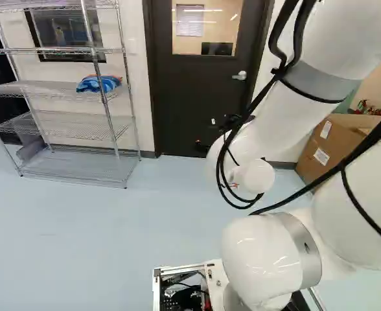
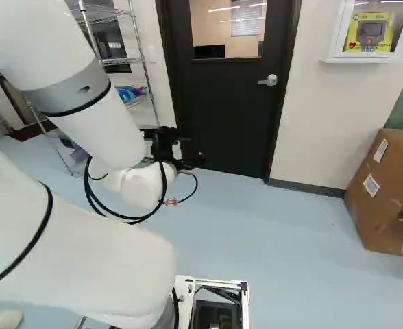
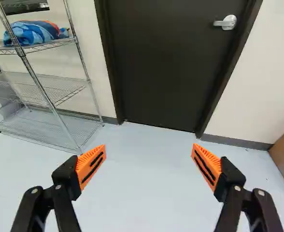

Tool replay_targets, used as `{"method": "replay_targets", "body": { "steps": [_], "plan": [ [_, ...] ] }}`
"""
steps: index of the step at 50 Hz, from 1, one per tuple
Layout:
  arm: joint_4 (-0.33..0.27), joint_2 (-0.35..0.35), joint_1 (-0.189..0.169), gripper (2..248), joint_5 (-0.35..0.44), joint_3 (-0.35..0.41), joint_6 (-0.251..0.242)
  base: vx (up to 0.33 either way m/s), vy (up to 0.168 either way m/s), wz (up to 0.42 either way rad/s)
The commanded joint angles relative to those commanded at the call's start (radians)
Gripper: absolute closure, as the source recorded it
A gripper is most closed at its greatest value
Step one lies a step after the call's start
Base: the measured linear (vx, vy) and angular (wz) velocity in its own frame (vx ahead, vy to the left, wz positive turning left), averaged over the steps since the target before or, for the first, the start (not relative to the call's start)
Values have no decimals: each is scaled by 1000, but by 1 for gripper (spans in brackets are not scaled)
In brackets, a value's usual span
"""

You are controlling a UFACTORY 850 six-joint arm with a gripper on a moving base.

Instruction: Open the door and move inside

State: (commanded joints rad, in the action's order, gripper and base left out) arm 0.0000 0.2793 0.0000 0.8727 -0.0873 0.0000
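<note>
Ahead, across the pale blue floor (image 1: 100, 246), one dark door (image 1: 190, 91), shut in its frame, upright, long axis running from floor toward ceiling; top edge cut off in all three views, lower part partly hidden behind the arm in the left base view. Left of it in the left base view, one wire rack (image 1: 80, 172), five shelves showing, cut off at the top. Nearer, one white arm (image 1: 278, 126), cut off by the edges of both base views. At the right of the right base view, one cardboard box (image 2: 373, 185), partly out of view. In the door, one window (image 2: 225, 31), also cut off above. On the wall, above and left of the box, one white cabinet (image 2: 369, 58), cut off at its top. One gripper (image 2: 191, 149), small and hard to make out against the door in the base views; in the wrist view, jaws spread wide, two fingers (image 3: 91, 166) with orange pads well apart. On a shelf, one blue bundle (image 3: 33, 34). Smallest, one silver lever handle (image 3: 226, 22), well ahead of the gripper, on the door's side away from the rack, roughly level, tip pointing toward the door's middle.
</note>
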Motion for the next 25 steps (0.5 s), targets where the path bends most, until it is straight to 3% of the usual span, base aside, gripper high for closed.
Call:
{"method": "replay_targets", "body": {
  "steps": [25],
  "plan": [
    [0, 0, 0, 3, 0, 0, 0, 85, -1, -4]
  ]
}}
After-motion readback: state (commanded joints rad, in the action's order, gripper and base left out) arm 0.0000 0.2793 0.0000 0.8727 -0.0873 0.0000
